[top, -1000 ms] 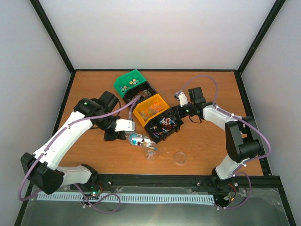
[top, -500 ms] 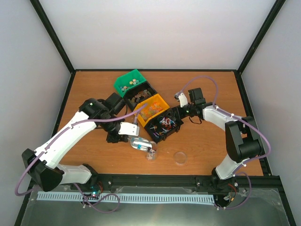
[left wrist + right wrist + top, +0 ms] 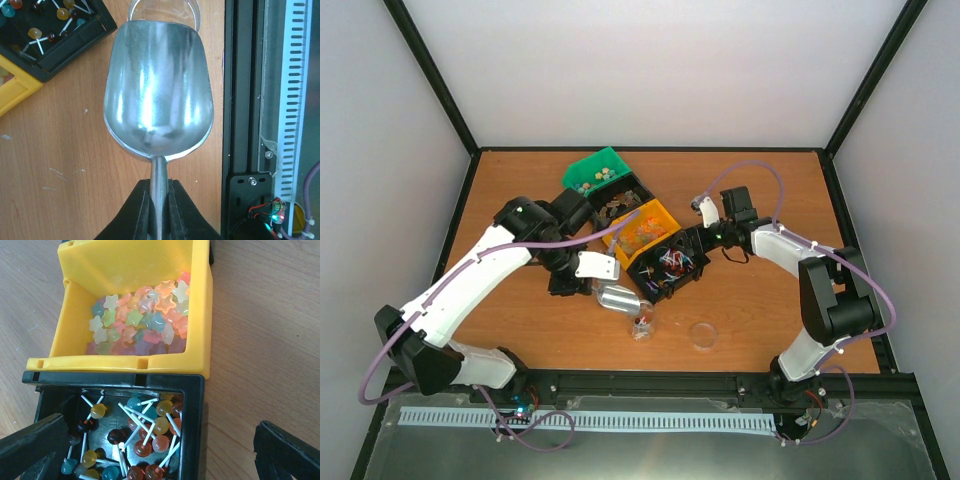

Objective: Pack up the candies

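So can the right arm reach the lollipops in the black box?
Probably yes. The right gripper is wide open and aimed at the black box, the lollipops lie uncovered inside, and nothing sits between them. The left gripper is elsewhere, holding the scoop.

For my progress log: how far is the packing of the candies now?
Done: a few candies lie in the clear jar. In hand: the left end effector grips the scoop, empty, by the jar's mouth. Left: the yellow bin and lollipop bin are well stocked; the lid lies off the jar.
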You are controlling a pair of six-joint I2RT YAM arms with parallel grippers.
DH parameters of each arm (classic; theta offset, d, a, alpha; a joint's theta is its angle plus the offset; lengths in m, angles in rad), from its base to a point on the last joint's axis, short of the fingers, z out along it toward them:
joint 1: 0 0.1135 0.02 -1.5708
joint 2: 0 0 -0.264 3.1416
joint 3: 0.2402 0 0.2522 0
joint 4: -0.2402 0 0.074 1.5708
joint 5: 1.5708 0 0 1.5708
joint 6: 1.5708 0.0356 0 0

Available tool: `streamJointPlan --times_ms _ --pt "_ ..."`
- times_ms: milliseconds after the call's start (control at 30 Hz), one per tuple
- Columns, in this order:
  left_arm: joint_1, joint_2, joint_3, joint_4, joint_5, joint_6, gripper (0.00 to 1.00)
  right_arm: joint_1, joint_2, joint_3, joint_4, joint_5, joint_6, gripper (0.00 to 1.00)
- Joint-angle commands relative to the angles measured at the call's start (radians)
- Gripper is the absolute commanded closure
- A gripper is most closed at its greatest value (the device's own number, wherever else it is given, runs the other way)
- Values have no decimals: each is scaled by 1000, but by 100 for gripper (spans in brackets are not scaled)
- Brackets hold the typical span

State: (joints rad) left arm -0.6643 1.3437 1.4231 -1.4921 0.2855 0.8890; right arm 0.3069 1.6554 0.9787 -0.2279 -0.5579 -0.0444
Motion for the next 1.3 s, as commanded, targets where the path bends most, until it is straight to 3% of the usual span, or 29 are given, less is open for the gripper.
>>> streamJointPlan --times_ms 0,333,667,1033,1267 --pt "-14 -5 55 -59 14 -36 99 -15 -35 -8 -8 -16 -28 0" --pt "0 178 283 -21 -32 -299 99 -36 -80 -10 -169 -23 -118 8" --pt "-7 506 518 -116 -154 -494 99 -96 -14 14 -288 -78 -119 34" --pt "-79 542 373 120 -249 -654 99 -95 56 21 -275 -160 -57 59" --pt "-83 562 291 209 -283 -696 99 -94 57 6 -260 -172 -41 64"
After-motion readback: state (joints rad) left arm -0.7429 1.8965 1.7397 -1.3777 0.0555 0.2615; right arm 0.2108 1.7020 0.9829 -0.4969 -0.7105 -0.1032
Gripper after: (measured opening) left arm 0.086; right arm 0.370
